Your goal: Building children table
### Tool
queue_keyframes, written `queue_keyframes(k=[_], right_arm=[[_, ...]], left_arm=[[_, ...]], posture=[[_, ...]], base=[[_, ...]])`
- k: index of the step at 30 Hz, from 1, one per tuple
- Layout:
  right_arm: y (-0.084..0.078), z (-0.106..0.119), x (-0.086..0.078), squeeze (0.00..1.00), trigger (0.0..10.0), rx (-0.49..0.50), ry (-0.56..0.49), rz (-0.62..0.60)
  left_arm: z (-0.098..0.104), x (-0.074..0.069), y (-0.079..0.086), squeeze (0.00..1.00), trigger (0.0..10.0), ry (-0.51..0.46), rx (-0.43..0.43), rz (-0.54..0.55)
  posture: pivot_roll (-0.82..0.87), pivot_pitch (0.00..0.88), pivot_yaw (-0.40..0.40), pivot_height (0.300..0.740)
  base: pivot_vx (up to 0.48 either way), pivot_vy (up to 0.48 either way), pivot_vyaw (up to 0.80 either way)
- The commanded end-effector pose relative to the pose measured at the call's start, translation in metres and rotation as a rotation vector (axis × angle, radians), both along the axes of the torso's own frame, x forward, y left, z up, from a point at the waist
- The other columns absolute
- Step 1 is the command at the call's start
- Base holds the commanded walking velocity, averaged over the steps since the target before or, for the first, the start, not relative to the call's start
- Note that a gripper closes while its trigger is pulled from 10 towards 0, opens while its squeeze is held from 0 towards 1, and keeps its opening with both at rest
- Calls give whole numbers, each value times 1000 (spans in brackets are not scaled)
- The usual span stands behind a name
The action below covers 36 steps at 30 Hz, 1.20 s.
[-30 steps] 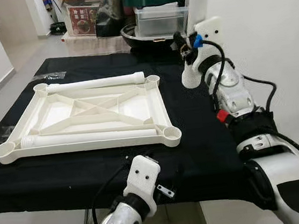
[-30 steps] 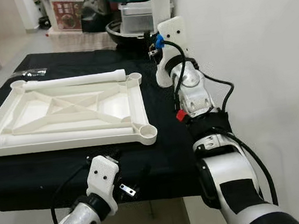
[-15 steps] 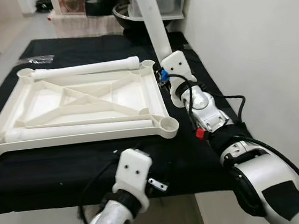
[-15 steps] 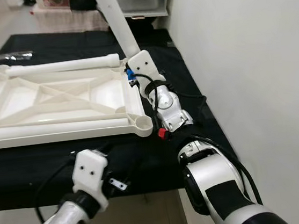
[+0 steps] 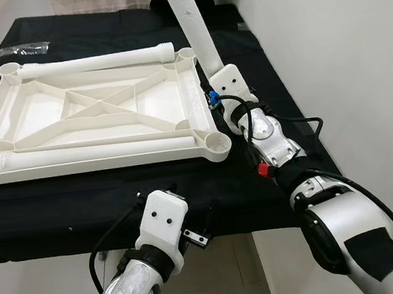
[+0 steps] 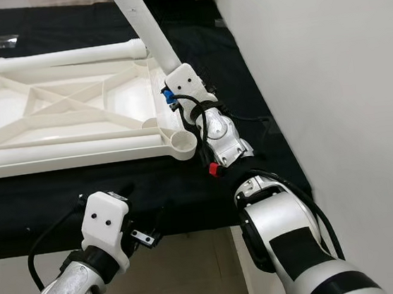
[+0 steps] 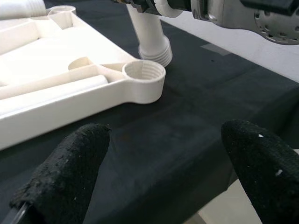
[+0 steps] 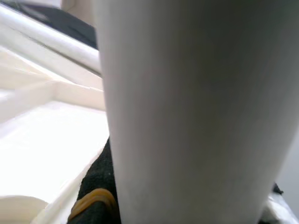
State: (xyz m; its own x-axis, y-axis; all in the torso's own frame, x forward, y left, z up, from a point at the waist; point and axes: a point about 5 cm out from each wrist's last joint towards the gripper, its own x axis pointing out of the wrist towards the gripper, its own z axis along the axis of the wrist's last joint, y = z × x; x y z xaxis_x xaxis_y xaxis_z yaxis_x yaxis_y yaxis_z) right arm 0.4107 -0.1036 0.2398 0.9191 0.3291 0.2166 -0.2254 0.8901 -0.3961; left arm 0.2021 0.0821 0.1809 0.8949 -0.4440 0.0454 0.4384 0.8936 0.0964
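Note:
The white table top (image 5: pixel 15 178) lies upside down on the black cloth, with a threaded socket (image 5: pixel 216 142) at its near right corner. One white leg (image 5: pixel 94 61) rests along its far side and another (image 5: pixel 91 152) along its near side. My right gripper (image 5: pixel 213 82) is shut on a third leg (image 5: pixel 193 27), which is tilted; its threaded end (image 7: pixel 154 53) stands just behind that corner socket (image 7: pixel 144 73), apart from it. My left gripper (image 7: pixel 159 172) is open, low at the table's front edge, facing the same corner.
A white wall (image 5: pixel 341 45) runs close along the table's right side. A clear plastic bag (image 5: pixel 22 47) lies at the far left of the cloth. Pale floor (image 5: pixel 43 292) shows below the front edge.
The camera has tipped down and closer. My right gripper has carried the leg from high at the far right down to the near right corner socket. The left gripper stays low at the front.

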Motion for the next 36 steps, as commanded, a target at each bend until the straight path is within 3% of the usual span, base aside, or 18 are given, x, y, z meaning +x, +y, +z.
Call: queue_keyframes(k=[1, 9, 18, 22, 28, 31, 36], right_arm=[[-6, 0, 1, 0, 10000, 132, 85, 40], [-10, 3, -1, 0, 10000, 224, 140, 80], [-8, 3, -27, 0, 10000, 291, 201, 232], [4, 11, -49, 0, 10000, 395, 246, 365], [15, 22, -60, 0, 10000, 470, 231, 438], [12, 21, -56, 0, 10000, 456, 230, 410], [-4, 46, -32, 0, 10000, 502, 149, 397]], left_arm=[[-3, 5, 5, 0, 10000, 18, 16, 16], [-6, 9, 7, 0, 10000, 22, 27, 20], [-8, 22, 15, 0, 10000, 14, 54, 35], [-9, 24, 17, 0, 10000, 10, 63, 35], [-13, 22, 17, 0, 10000, 17, 77, 36], [-14, 21, 16, 0, 10000, 21, 73, 37], [-16, 15, 15, 0, 10000, 30, 62, 37]], posture=[[99, 202, -102, 740], [89, 193, -100, 740], [69, 189, -86, 740], [62, 185, -88, 740], [57, 183, -86, 740], [61, 181, -91, 740], [61, 180, -95, 740]], base=[[0, 0, 0], [0, 0, 0], [0, 0, 0], [0, 0, 0], [0, 0, 0], [0, 0, 0], [0, 0, 0]])
